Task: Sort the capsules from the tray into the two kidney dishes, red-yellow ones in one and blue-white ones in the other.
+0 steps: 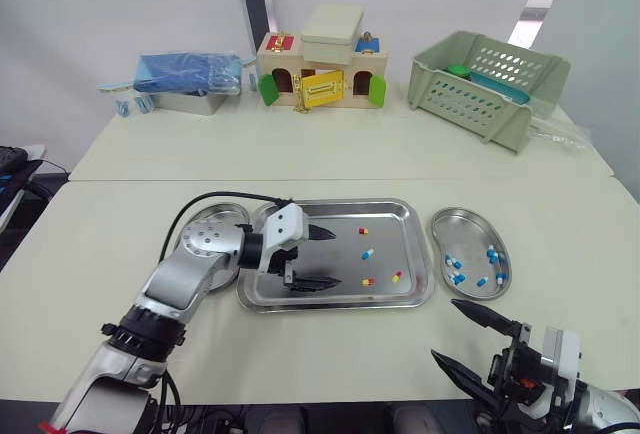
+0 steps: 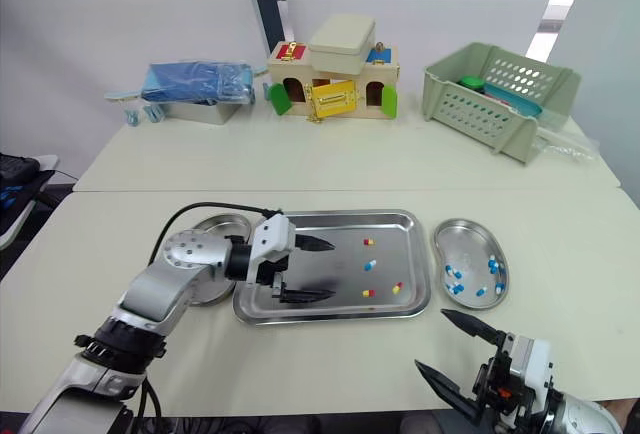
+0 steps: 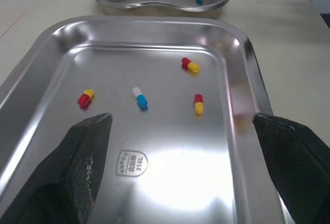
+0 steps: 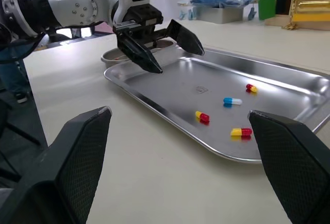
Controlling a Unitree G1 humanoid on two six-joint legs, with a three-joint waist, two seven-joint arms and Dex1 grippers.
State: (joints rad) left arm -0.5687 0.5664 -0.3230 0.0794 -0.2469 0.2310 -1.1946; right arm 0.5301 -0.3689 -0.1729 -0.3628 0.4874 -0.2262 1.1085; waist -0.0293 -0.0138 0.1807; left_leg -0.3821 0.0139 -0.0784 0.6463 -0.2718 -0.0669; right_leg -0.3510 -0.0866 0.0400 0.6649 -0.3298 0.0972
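Observation:
A steel tray (image 1: pixel 345 218) lies mid-table with three red-yellow capsules (image 1: pixel 363 230) (image 1: pixel 368 281) (image 1: pixel 396 276) and one blue-white capsule (image 1: pixel 367 254) in its right half. My left gripper (image 1: pixel 330 257) hovers open over the tray's left half, its fingers pointing at the capsules, nothing between them. The left kidney dish (image 1: pixel 213 216) sits partly hidden behind that arm. The right kidney dish (image 1: pixel 466 228) holds several blue-white capsules (image 1: pixel 456 264). My right gripper (image 1: pixel 447 330) stands open and holds nothing, near the table's front edge, below the right dish.
At the back stand a green slotted basket (image 1: pixel 485 84), a wooden toy house (image 1: pixel 320 69) and a steel box with a blue bundle (image 1: pixel 190 79). A black cable (image 1: pixel 215 197) loops from the left arm over the left dish.

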